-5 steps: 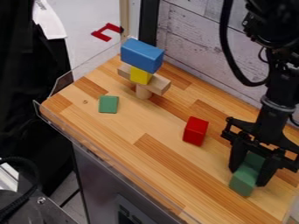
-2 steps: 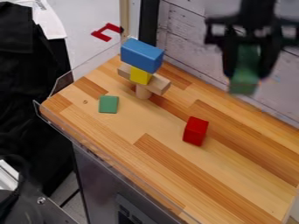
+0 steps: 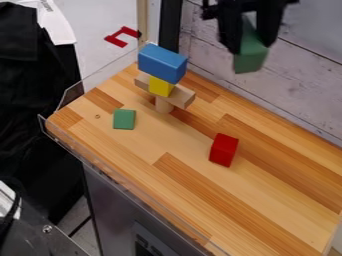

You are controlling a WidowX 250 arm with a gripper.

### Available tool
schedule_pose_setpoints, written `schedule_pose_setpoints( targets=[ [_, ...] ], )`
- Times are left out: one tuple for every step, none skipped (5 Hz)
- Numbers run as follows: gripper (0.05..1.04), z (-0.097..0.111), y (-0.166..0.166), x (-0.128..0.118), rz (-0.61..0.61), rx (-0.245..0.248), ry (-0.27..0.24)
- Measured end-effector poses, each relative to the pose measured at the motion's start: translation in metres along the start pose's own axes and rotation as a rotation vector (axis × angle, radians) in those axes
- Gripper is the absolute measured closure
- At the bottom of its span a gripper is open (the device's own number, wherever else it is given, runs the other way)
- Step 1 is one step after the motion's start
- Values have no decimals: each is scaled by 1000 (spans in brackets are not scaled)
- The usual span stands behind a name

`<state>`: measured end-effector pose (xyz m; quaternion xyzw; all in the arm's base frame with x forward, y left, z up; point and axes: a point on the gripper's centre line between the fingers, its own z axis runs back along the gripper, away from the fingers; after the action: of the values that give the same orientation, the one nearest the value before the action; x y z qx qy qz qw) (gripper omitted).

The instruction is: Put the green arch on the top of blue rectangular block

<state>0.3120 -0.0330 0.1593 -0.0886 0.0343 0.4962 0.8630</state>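
Note:
At the upper right, high above the table's back edge, the gripper hangs shut on the green arch, whose lower part sticks out below the fingers. The blue rectangular block lies on top of a stack at the back left, to the left of the gripper and apart from it. Under it come a yellow block, a flat wooden plank and a wooden cylinder standing on the table.
A red block stands mid-table, and a small green block lies left of the stack. Clear plastic edging borders the wooden table. A whitish plank wall rises behind it.
The gripper has lifted the green arch off the table's right side, then carried it left and higher up in view. The stack and the other blocks have kept their places.

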Motion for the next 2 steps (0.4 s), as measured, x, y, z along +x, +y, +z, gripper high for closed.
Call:
schedule_pose_setpoints(
  targets=[
    [535, 4, 18, 8, 113, -105, -65],
    [535, 16, 57, -1, 204, -133, -121]
  ],
)
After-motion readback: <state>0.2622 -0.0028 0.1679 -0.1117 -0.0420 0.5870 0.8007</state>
